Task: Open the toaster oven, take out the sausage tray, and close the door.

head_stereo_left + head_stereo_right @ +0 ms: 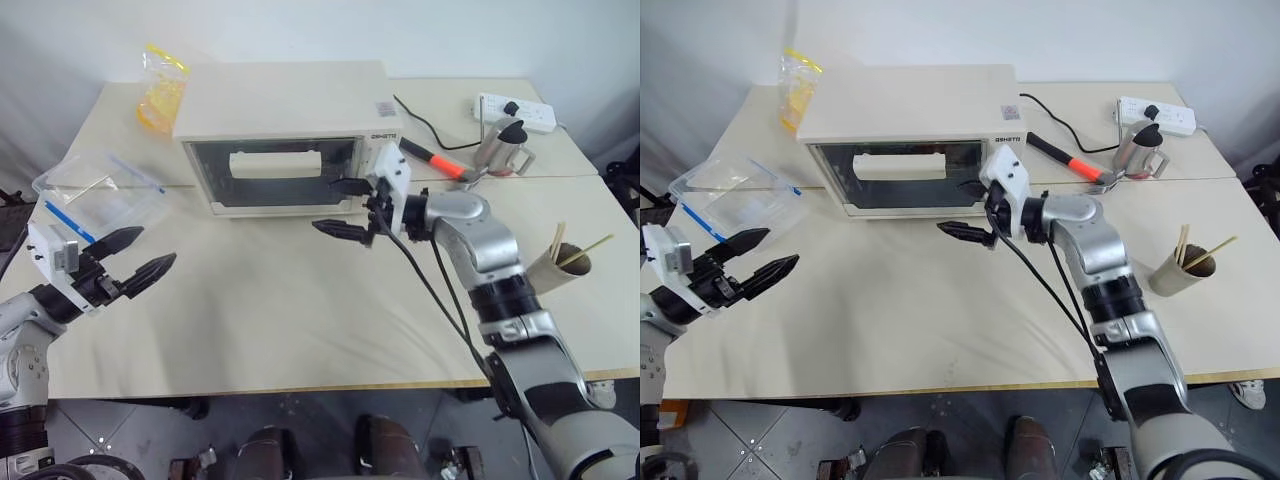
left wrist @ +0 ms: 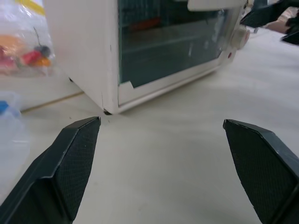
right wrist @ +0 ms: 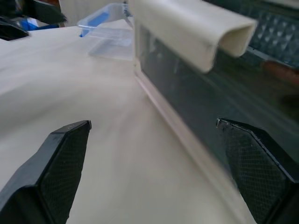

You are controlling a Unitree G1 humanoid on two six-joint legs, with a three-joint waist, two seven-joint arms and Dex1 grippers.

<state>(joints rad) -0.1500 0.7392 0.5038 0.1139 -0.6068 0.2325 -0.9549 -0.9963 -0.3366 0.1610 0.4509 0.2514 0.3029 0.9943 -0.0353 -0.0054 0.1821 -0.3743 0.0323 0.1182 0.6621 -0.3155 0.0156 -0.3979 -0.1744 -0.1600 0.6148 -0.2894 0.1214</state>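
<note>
On the left, the left tool (image 1: 135, 258) hovers spread and empty over the worktop (image 1: 300, 320), near a clear box (image 1: 95, 190). In the middle the toaster oven (image 1: 285, 110) stands with its door (image 1: 275, 172) shut, so nothing is done yet; the sausage tray is probably inside, behind dark glass. The right tool (image 1: 348, 208), also spread, is moving just beside the door's right end.

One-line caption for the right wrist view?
Open right gripper beside the closed door of the toaster oven, under its handle.

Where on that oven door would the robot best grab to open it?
Probably the wide cream bar handle near the top of the door. It stands proud of the glass, so the open right gripper, already beside the door's right end, could come from the front, one finger above and one below.
</note>
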